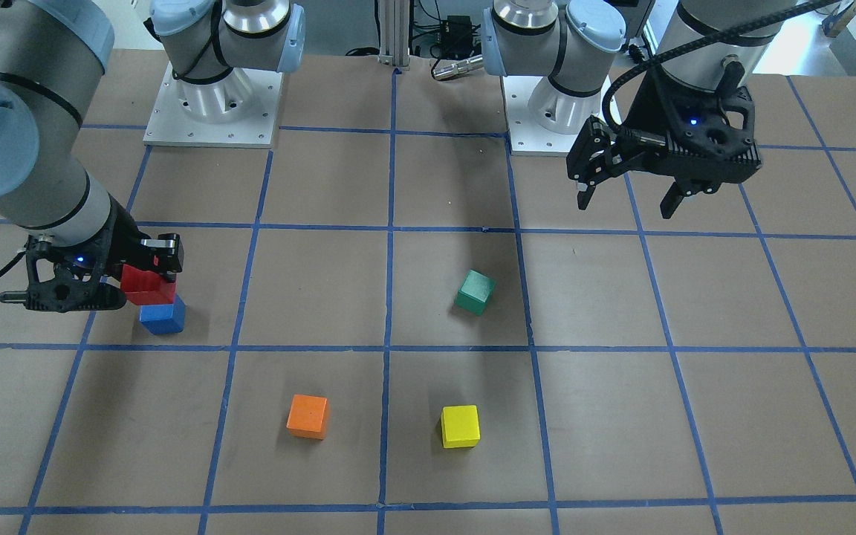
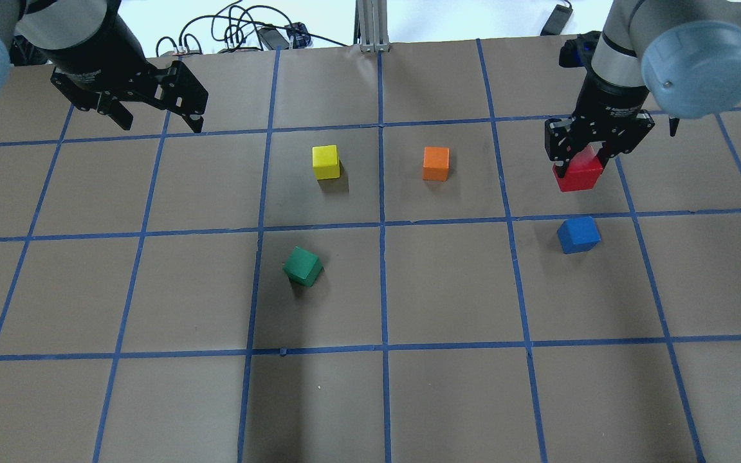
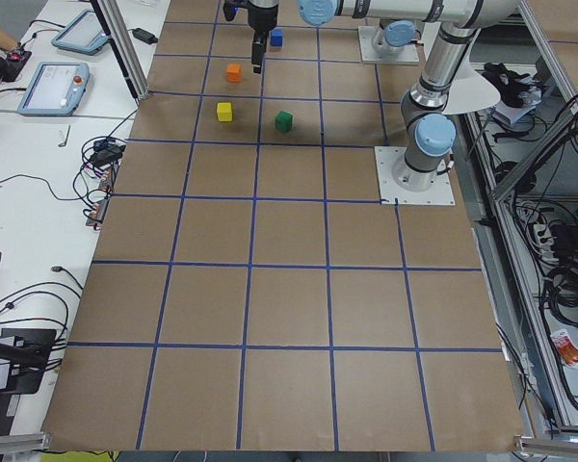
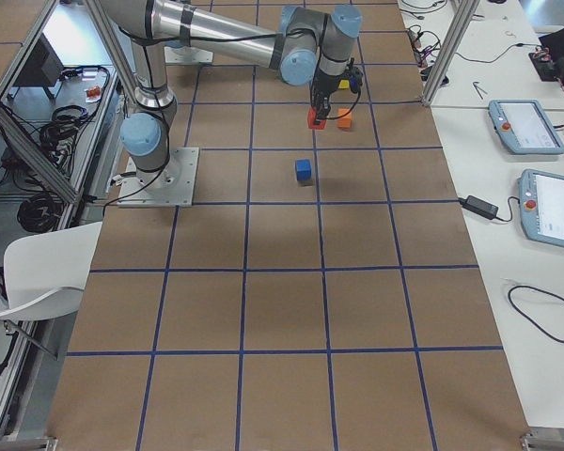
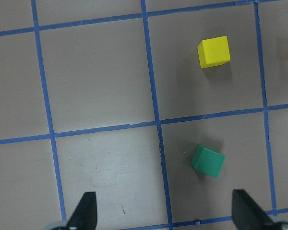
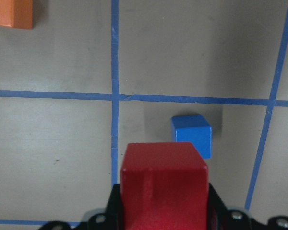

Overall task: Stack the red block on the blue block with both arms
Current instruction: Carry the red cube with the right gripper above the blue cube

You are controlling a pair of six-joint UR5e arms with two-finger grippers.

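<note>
Gripped red block (image 2: 577, 175) hovers near blue block (image 2: 578, 234), seemingly apart.

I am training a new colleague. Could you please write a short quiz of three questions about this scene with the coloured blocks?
1. Fill in: the left gripper is ___ and holds nothing.
2. Which one holds the red block? A the left gripper, B the right gripper, C neither.
3. True or false: the red block rests on the blue block.
Key: 1 open; 2 B; 3 false, it is held in the air, apart from the blue block.
</note>
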